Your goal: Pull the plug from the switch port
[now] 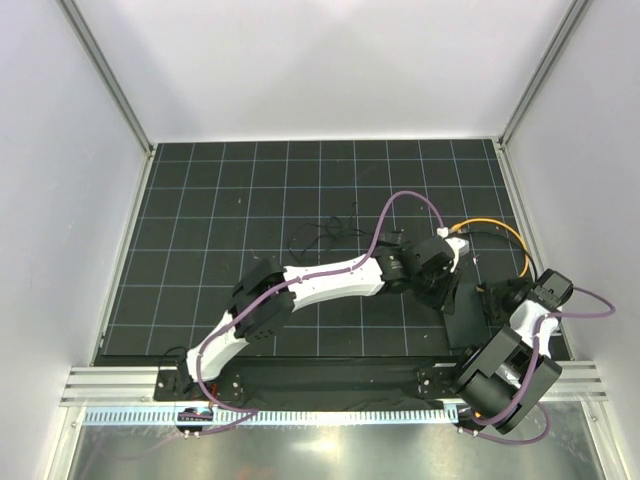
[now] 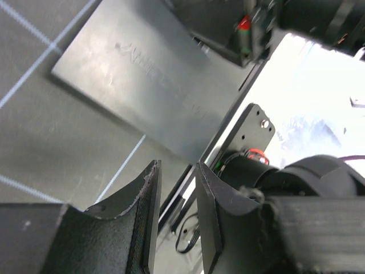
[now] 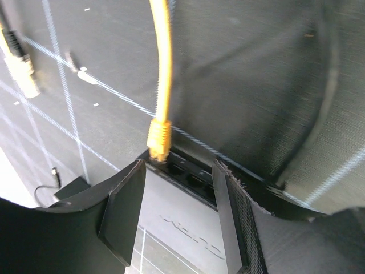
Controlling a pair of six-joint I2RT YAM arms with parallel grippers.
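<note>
Two sets of fingers hang close to the black switch box (image 3: 182, 228), and neither holds anything. The yellow plug (image 3: 158, 140) sits in the switch port (image 3: 158, 162) at one end of the box's edge. Its yellow cable (image 3: 162, 57) runs away from the box. The right gripper (image 3: 178, 177) is over the box, fingers spread wide, with the plug just off to one side of the gap. The left gripper (image 2: 177, 168) is near the box, its fingers a little apart and empty. It looks like the pull has not started. Grabbing the plug and tugging it out are both left to do.
</note>
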